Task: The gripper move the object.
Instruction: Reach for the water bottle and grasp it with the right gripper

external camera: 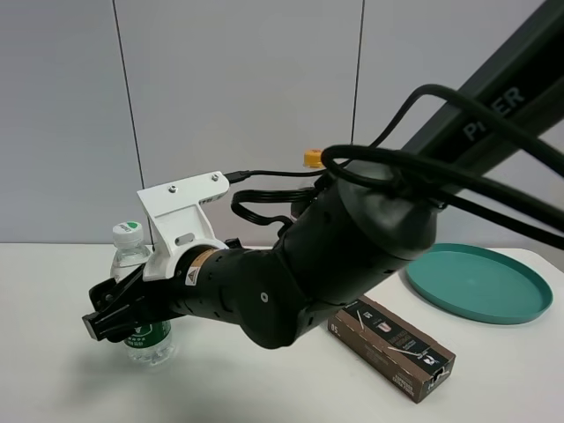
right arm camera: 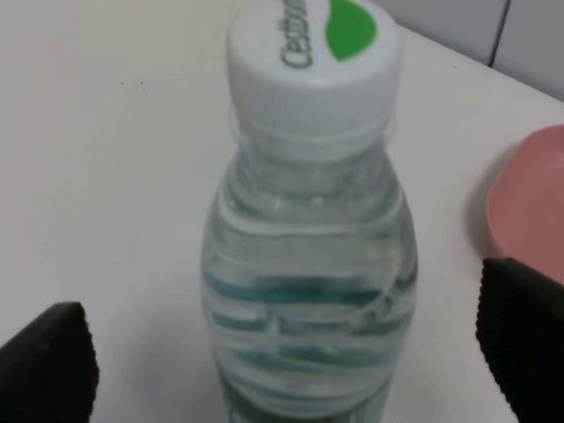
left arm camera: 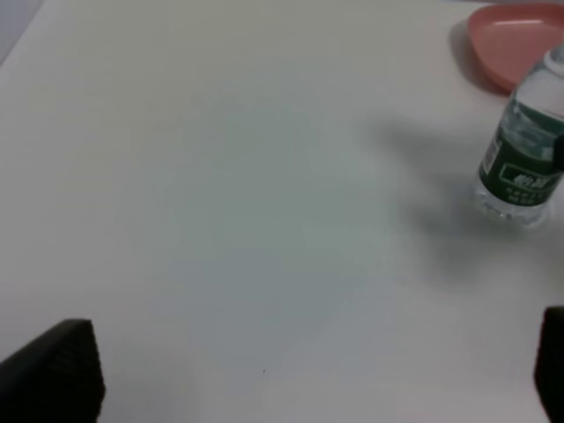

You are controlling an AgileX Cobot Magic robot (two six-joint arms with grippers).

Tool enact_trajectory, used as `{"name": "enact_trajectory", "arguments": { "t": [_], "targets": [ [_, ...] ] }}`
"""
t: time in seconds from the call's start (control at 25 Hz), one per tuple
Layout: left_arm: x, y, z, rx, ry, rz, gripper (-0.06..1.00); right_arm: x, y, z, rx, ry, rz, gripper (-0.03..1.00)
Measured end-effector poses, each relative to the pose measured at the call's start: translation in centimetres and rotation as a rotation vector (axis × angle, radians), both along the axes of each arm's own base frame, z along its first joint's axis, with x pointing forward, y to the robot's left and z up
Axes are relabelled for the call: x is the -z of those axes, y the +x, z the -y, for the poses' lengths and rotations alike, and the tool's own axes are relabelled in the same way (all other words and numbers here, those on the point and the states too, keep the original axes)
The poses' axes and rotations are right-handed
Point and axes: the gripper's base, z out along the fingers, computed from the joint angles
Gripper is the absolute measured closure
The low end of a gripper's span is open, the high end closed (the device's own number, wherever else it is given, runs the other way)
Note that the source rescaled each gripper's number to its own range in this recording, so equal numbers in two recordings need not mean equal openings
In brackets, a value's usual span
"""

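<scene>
White table [external camera: 53,379], and the bottle [external camera: 132,256] stood upright near its left end, well apart from the other things on it. Clear plastic, water inside, green label low on the body, white cap [right arm camera: 310,66] with a green mark and lettering on top. At the bottle sat the right gripper [external camera: 101,308], level with its lower half, on an arm [external camera: 352,238] that stretched across the middle from the upper right: bulky, glossy black, white bracket [external camera: 181,216] on top, cables [external camera: 423,172] looping over it. Right wrist camera: jaws were spread wide, one black pad [right arm camera: 48,366] on each side of the bottle, with a gap showing on both sides, so it straddled the bottle and did not clamp it. From the high camera the jaws covered the label area and I couldn't judge contact there. As for the left gripper [left arm camera: 304,370], it showed only in its own camera, fingertips at the far edges of the picture, so wide apart too, only bare table between them. That camera also caught the bottle off to one side, well ahead of the jaws, with a pink plate [left arm camera: 515,40] just beyond it. At the table's right end lay a teal plate [external camera: 480,282], and a brown box [external camera: 392,348] lay flat between it and the arm, nearer the front edge. Behind the arm a yellow cap [external camera: 312,158] poked out; whatever it sat on was hidden.
</scene>
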Motion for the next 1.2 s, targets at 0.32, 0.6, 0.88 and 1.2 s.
{"name": "enact_trajectory", "arguments": {
  "t": [0.32,0.6,0.88,1.2],
  "targets": [
    [0.0,0.0,0.0,0.0,0.0,0.0,-0.06,1.0,0.5,-0.7,-0.005,-0.017,-0.014,0.29],
    [0.0,0.0,0.0,0.0,0.0,0.0,-0.06,1.6,1.2,-1.8,-0.007,-0.013,-0.015,0.29],
    [0.0,0.0,0.0,0.0,0.0,0.0,-0.06,2.5,2.2,-2.8,-0.003,-0.017,-0.025,0.3],
    [0.0,0.0,0.0,0.0,0.0,0.0,-0.06,2.8,2.9,-2.6,0.011,-0.02,-0.029,0.34]
  ]
}}
